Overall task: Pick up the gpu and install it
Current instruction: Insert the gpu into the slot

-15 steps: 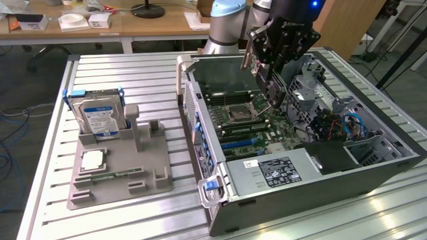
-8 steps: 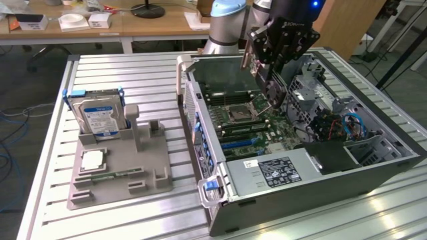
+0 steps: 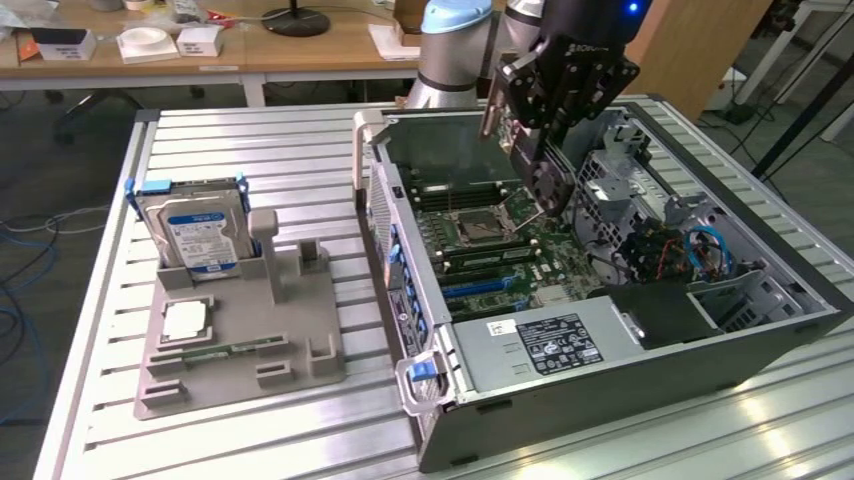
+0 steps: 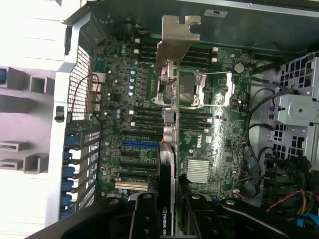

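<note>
Your gripper (image 3: pixel 534 140) is clamping the gpu (image 3: pixel 554 190) between narrowed jaws, holding it edge-on over the motherboard (image 3: pixel 514 250) inside the open computer case (image 3: pixel 801 300), not yet seated. In the wrist view you are seeing the card only as a thin edge, with its silver bracket (image 4: pixel 175 42) at the far end. The near end is being cut off between the black fingers (image 4: pixel 144 219). Which slot it is lining up with is hard to make out.

A slatted metal table (image 3: pixel 240 420) stands on a dark floor (image 3: pixel 47 160) with loose cables (image 3: pixel 27 245) at the exterior view's left. Behind it is a wooden desk (image 3: pixel 314 52) with white boxes (image 3: pixel 147 42) and a black stand base (image 3: pixel 295 20). Light glares off the slats.
</note>
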You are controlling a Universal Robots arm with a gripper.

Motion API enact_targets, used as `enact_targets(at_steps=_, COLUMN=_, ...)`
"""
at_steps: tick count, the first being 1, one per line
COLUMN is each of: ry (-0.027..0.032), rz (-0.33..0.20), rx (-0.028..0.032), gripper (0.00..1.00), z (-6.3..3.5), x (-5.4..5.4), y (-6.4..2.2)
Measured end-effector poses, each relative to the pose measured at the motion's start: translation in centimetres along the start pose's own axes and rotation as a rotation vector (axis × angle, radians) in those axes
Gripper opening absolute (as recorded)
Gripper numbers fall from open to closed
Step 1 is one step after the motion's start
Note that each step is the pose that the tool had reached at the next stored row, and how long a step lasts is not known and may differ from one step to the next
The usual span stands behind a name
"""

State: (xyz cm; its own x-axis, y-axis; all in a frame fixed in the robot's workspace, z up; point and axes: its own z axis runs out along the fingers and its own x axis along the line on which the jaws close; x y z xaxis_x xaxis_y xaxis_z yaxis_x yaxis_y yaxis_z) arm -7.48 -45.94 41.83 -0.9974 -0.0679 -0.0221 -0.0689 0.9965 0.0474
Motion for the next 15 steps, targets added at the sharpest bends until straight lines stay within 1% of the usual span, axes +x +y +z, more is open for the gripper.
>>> enact_targets(at_steps=15, ry=0.0030, rz=-0.064, rx=-0.0015, gripper=0.26, z=0.01, x=-0.11, y=0.00)
